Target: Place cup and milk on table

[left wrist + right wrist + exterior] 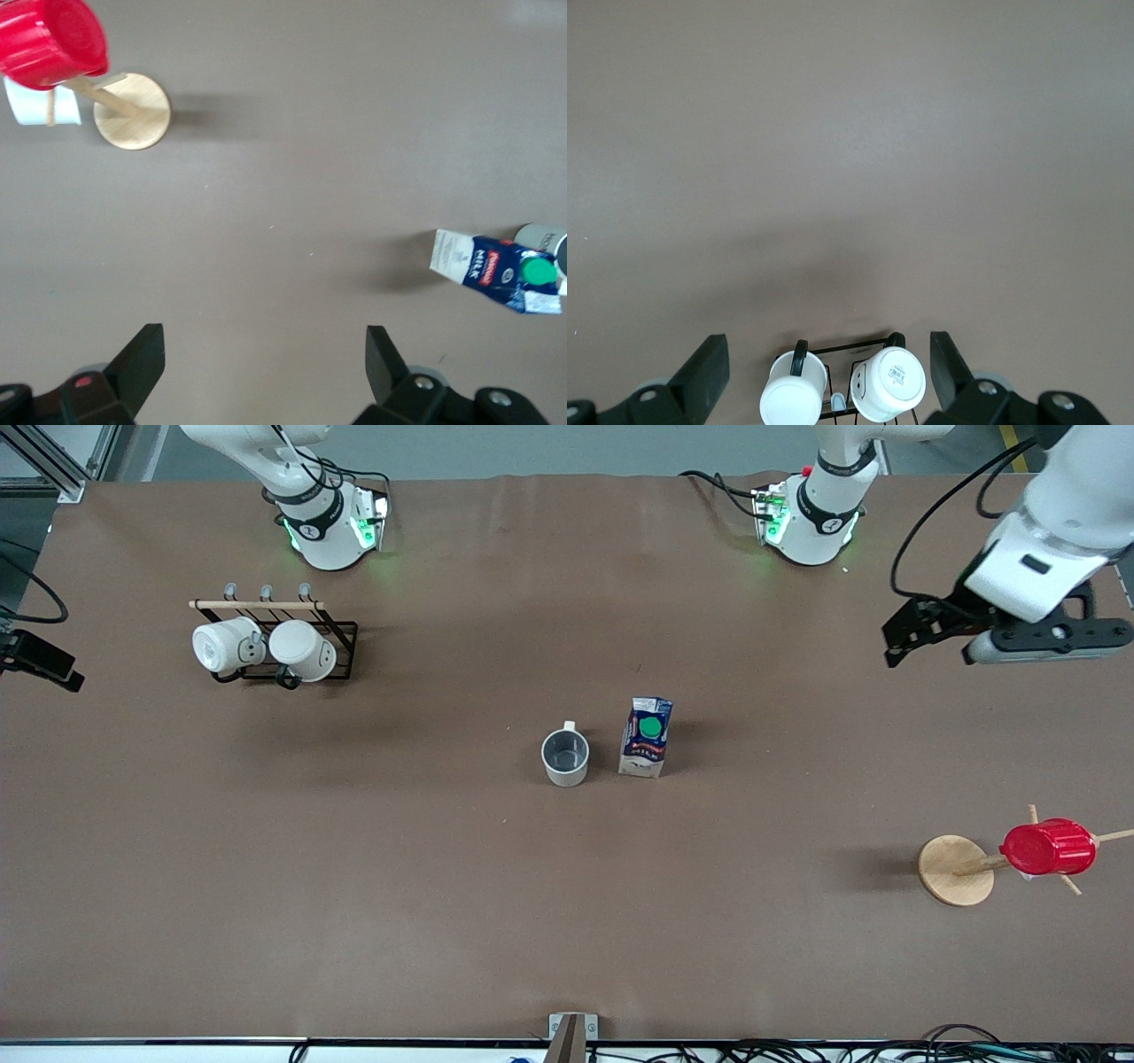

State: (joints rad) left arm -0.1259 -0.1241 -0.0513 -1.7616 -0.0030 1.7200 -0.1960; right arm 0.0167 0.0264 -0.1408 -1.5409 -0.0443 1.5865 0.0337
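Both upright mid-table (443,921), just apart: cup (565,757), milk (646,738) | left gripper (266,363) spread, raised | right gripper (828,367) spread, over rack (843,382)

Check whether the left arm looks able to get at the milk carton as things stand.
Probably yes. The left gripper hangs empty, jaws open, over bare table at its own end. Nothing lies between it and the milk carton; the cup stands beside the carton, toward the right arm's end.

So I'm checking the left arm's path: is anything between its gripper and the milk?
Nothing visible. The left gripper, jaws open, hangs over bare table toward the left arm's end; the milk stands mid-table, with the cup beside it toward the right arm's end.
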